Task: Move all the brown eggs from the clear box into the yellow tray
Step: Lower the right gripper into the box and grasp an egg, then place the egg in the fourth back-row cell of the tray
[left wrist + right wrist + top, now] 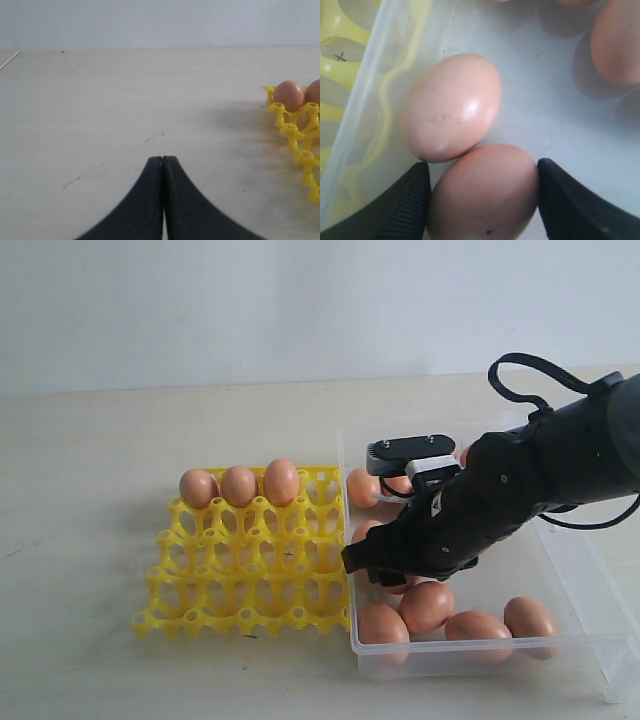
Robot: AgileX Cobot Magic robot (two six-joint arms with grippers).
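The yellow tray (240, 580) lies left of the clear box (480, 658) and holds three brown eggs in its far row (238, 485). Several more eggs lie in the box, some along its near wall (427, 605). My right gripper (385, 575) reaches down into the box's left part. In the right wrist view its fingers (482, 165) touch both sides of one brown egg (485, 195), which rests against a second egg (452, 107) beside the box wall (365, 105). My left gripper (162, 159) is shut and empty over bare table, out of the exterior view.
The tray's corner (295, 135) with an egg (288, 95) shows at the edge of the left wrist view. The right arm covers the middle of the box. Bare tabletop (90, 540) lies left of the tray.
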